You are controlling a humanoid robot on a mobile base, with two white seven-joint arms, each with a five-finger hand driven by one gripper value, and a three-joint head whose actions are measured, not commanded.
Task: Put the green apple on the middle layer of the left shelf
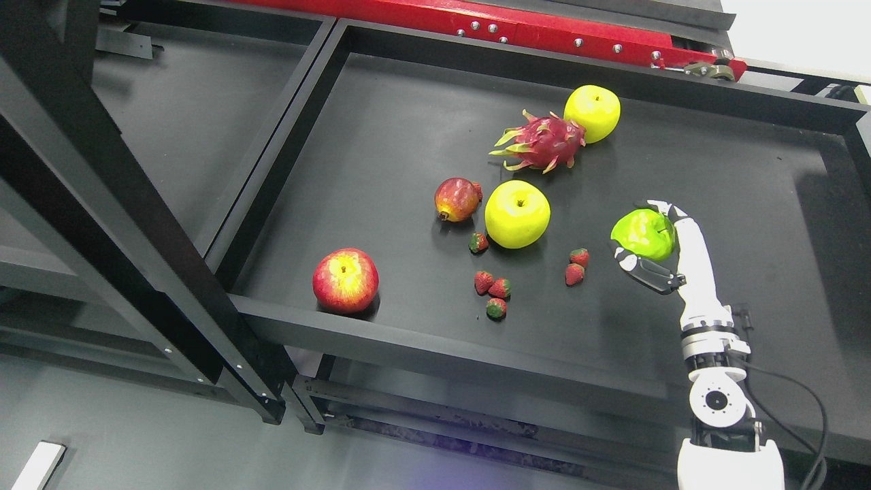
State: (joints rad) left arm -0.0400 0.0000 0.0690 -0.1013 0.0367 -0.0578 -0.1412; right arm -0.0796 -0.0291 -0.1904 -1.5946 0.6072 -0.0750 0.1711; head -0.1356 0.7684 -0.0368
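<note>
**Green apple in the right hand above the black shelf**

Green apple sits in the grasp of the right hand, whose white arm comes up from the lower right corner of the head view. The fingers curl around it: one fingertip hooks over its top and the thumb presses under its lower side. No brand, label or writing can be read anywhere.

Its skin is bright, glossy lime green, with a small dark stem dimple facing the hand. The apple is held up off the shelf.

The black shelf is a matte tray with a raised rim. On it, well left of the held fruit, lie a yellow apple, a pomegranate just beside that, a pink dragon fruit with a second yellow apple touching its far end, and a red apple near the front rim. Several small strawberries are scattered between them, two of them near the hand.

A red beam with bolts runs along the back. Another dark shelf bay lies to the left beyond a divider, and a black post crosses the left foreground. Grey floor shows below.
</note>
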